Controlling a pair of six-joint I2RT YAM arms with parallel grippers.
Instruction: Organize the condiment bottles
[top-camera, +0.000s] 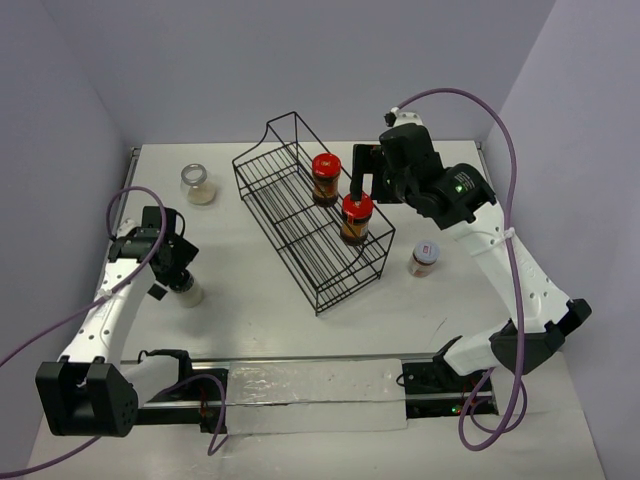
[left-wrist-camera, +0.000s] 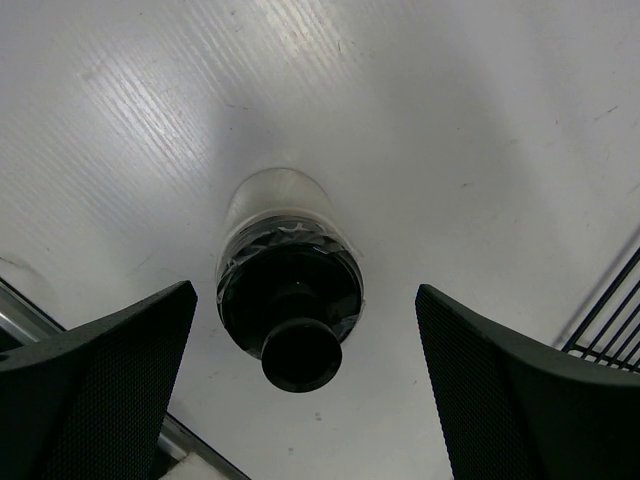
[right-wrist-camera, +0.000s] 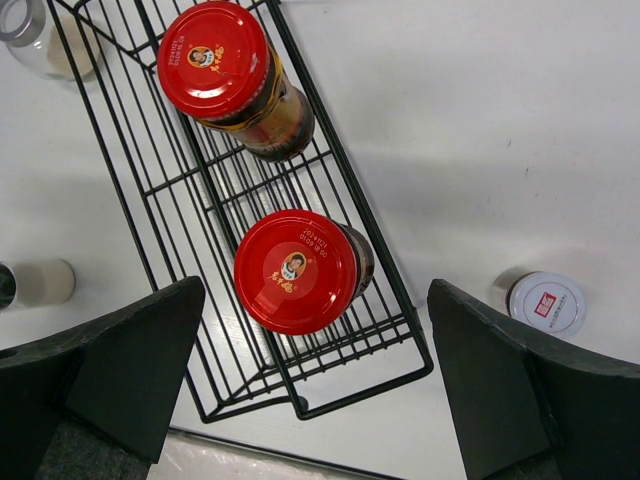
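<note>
Two red-lidded jars (top-camera: 325, 177) (top-camera: 356, 218) stand in the black wire rack (top-camera: 290, 235). My right gripper (top-camera: 358, 186) hovers open above the nearer one (right-wrist-camera: 296, 270), both fingers higher than its lid and not touching; the other jar (right-wrist-camera: 215, 62) is farther along the rack. The white-lidded jar (top-camera: 424, 258) stands on the table right of the rack, and also shows in the right wrist view (right-wrist-camera: 545, 303). My left gripper (top-camera: 178, 272) is open over the clear black-capped jar (left-wrist-camera: 290, 300), which stands upright between the fingers, untouched. The clear jar with pale contents (top-camera: 198, 184) stands at the back left.
The rack (right-wrist-camera: 420, 365) lies diagonally across the middle of the table, and its corner shows in the left wrist view (left-wrist-camera: 610, 320). A metal rail (top-camera: 300, 370) runs along the near edge between the arm bases. Walls close in the left, back and right.
</note>
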